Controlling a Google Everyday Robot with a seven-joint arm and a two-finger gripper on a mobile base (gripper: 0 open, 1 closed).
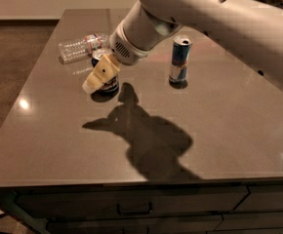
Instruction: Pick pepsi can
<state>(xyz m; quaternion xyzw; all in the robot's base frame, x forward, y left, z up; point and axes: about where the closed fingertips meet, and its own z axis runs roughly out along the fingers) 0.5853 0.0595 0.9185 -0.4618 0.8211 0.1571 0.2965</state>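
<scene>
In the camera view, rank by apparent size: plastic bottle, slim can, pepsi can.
1. clear plastic bottle, lying down.
2. slim blue-and-silver can.
3. pepsi can, though unsure: the end effector in front hides most of it.

A clear plastic bottle (80, 47) is lying on its side in the upper left of the frame, on the glossy grey-brown worktop (229, 130), just up and left of the tool (95, 82). A slim blue-and-silver can (180, 60) is standing upright in the upper middle, well apart from the bottle. A dark shadow (146, 135) is spreading across the centre. Along the bottom edge, what may be a drawer handle (134, 209) is showing.
</scene>
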